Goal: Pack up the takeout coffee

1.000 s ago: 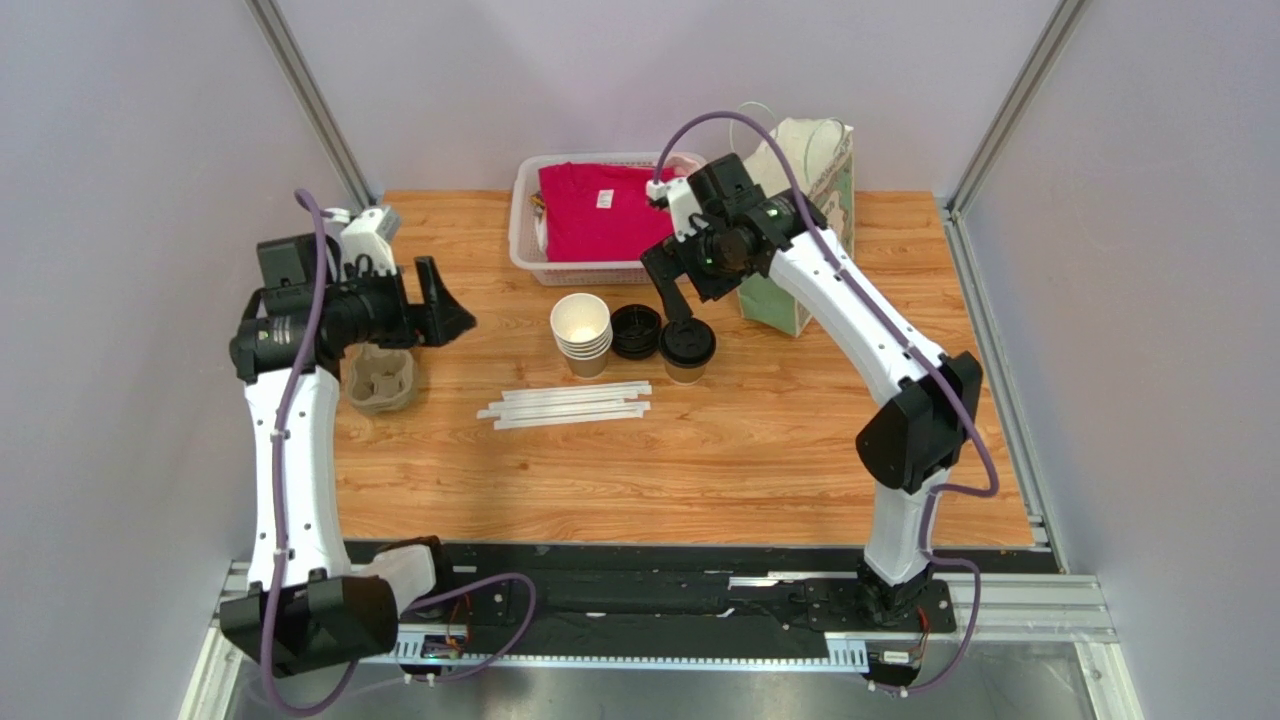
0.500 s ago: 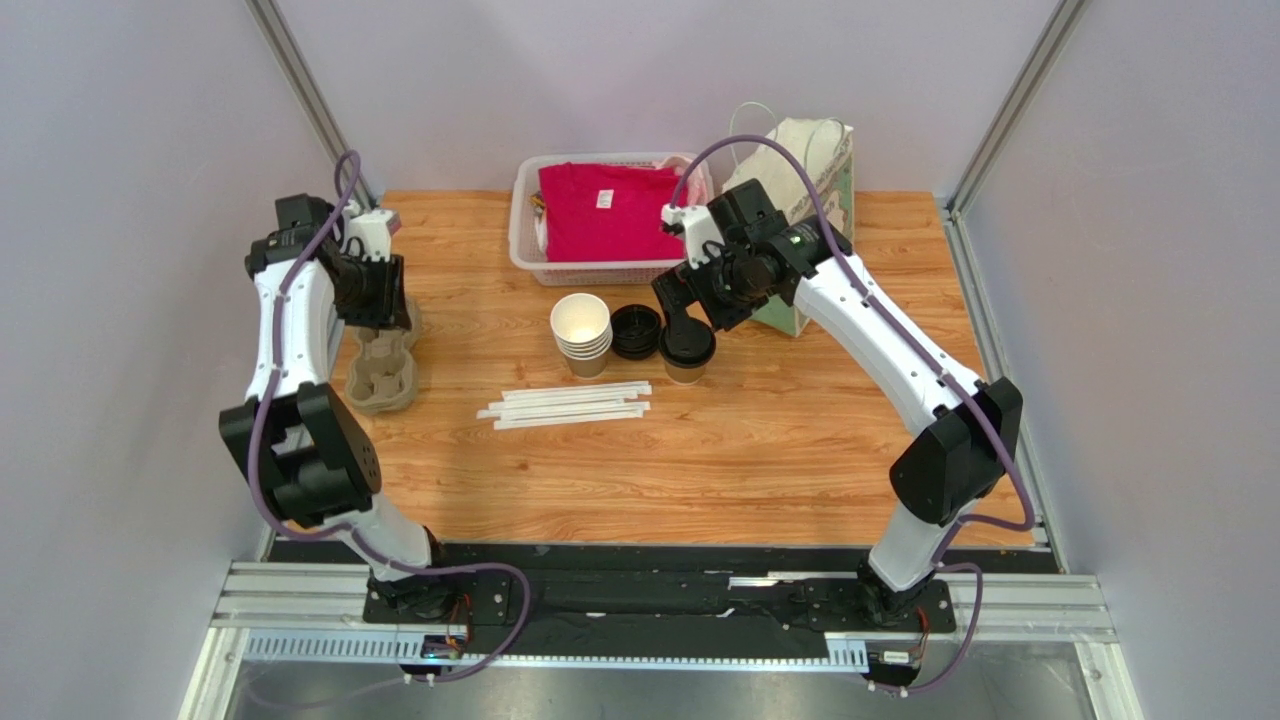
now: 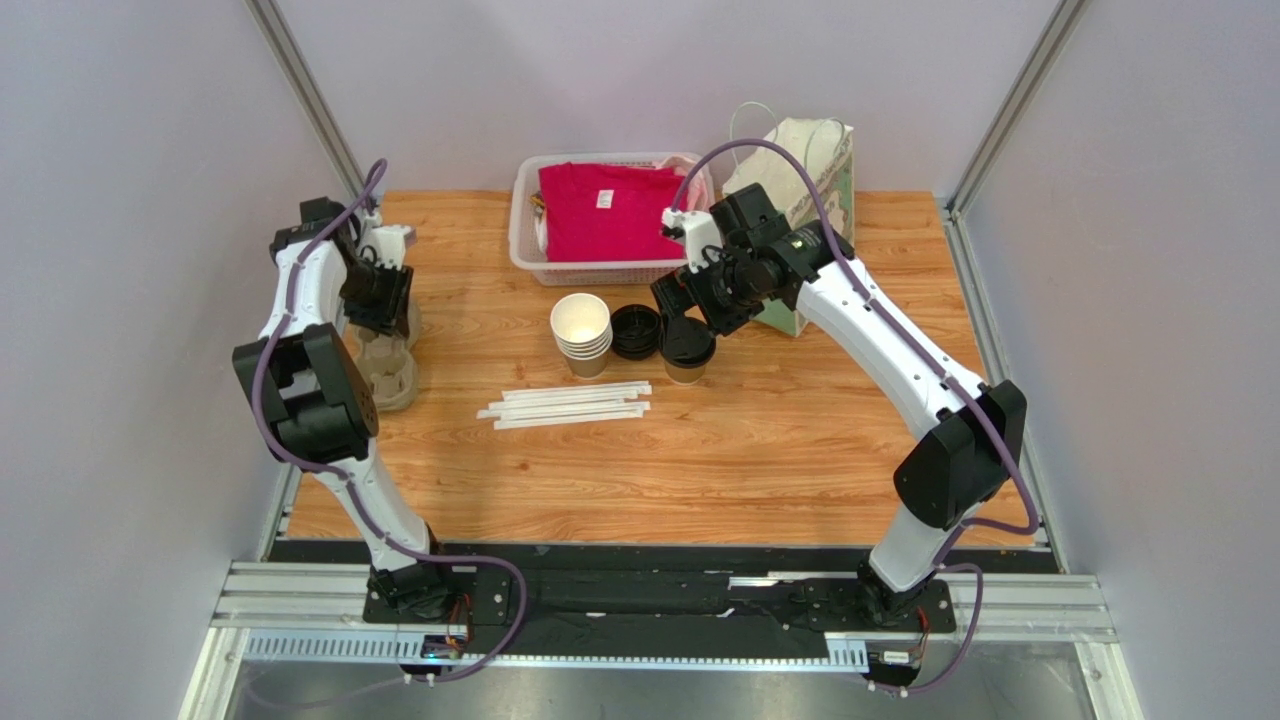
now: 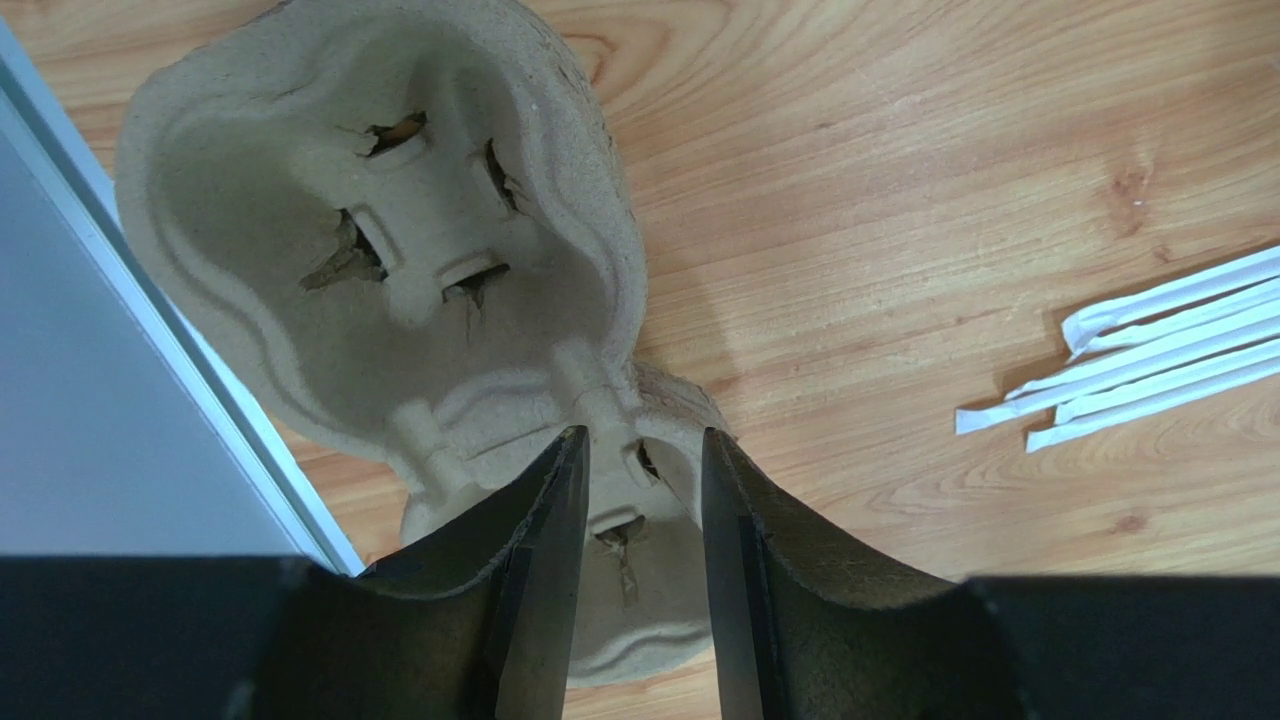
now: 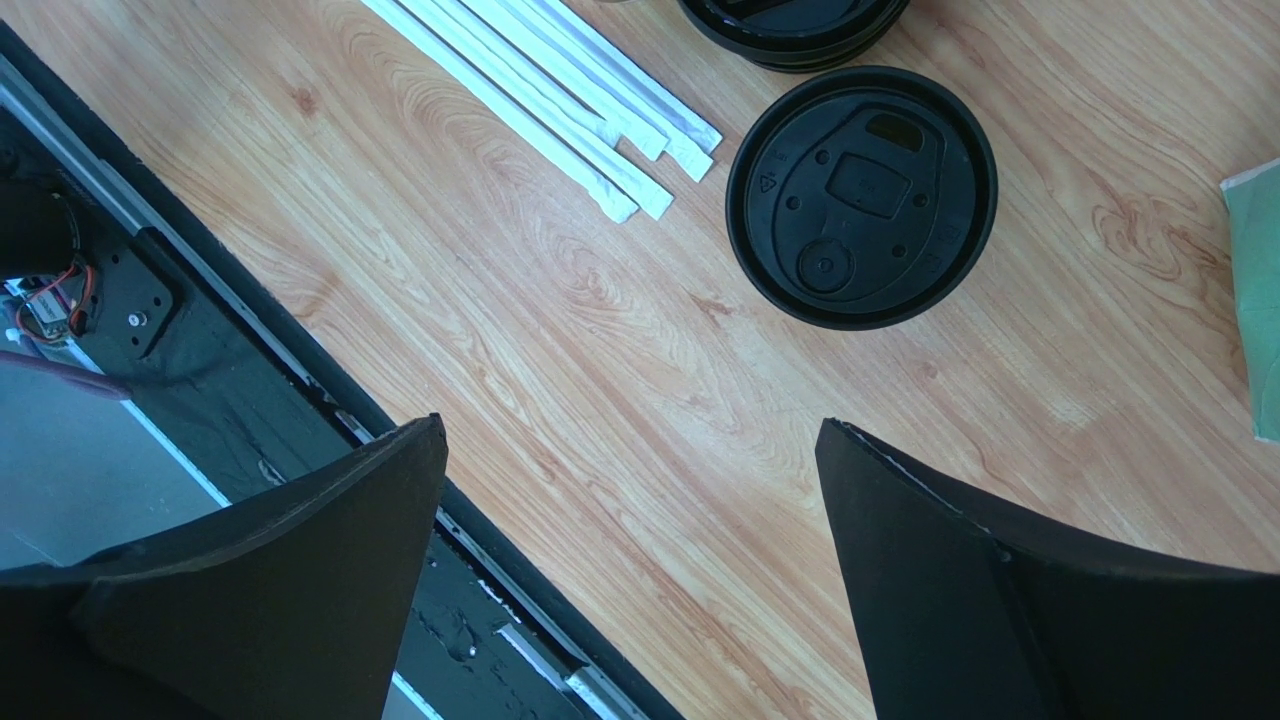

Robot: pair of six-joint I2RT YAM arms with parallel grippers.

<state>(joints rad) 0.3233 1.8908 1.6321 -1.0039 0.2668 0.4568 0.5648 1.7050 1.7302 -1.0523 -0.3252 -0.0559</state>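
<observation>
Coffee (image 3: 688,344) is standing where it stood a second ago, upright on the table (image 3: 781,450) with its black lid (image 5: 861,195) on, just beside the spare lids (image 3: 636,329) and near the cup stack (image 3: 580,327). Nothing is gripping it.

Hovering above its near side, the right gripper (image 5: 631,435) is spread wide and holding nothing. In the wrist view the lid is lying ahead of the fingers, not between them. This arm is barely shifting; over the last second it has only eased a little back toward its base.

Most of the change is happening on the left. That arm, stretched out level a second ago, is now folding back on itself and pointing its gripper down at the pulp carrier (image 4: 376,255) by the left wall. The left gripper (image 4: 639,438) is showing only a narrow gap between its fingers, lined up with the rib between the carrier's two wells. Whether it is pinching that rib or only hanging over it, I cannot tell.

Straws (image 3: 568,404) are lying untouched between the carrier and the coffee.

My reading is that the carrier is being taken in hand first, to steady it or bring it closer, while the right side is waiting to lift the coffee. Packing proper is not yet under way.
</observation>
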